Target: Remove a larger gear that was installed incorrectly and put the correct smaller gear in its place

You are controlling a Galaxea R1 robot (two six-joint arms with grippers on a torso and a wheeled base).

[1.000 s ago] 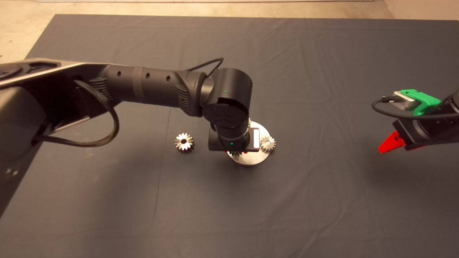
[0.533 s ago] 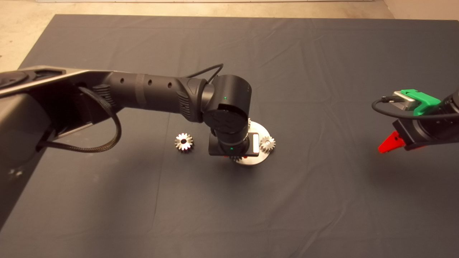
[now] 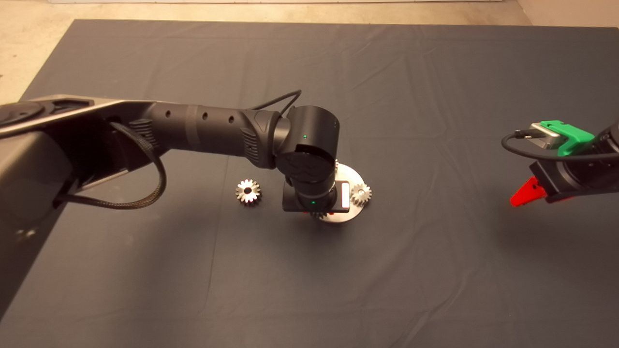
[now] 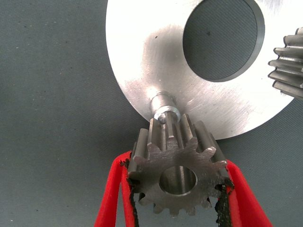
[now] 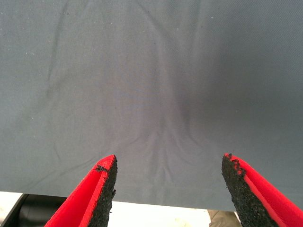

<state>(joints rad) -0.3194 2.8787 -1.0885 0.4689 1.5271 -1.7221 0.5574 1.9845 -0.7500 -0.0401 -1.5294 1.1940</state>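
Under the left arm, largely hidden overhead, jaws clench the smaller gear (image 4: 176, 178) beside the plate's (image 4: 142, 56) pin (image 4: 164, 105).

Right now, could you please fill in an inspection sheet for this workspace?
Surface: dark mat, wrinkled.
Job's things: smaller gear held just short of the bare pin on the round metal plate; larger gear lies on the mat beside the plate; another small gear sits on the plate.
Clutter: nothing seen.
Hands: left hand shut on the smaller gear; right hand open, idle at the mat's right edge.
Cables: braided cable on the left arm.
Surroundings: pale floor.
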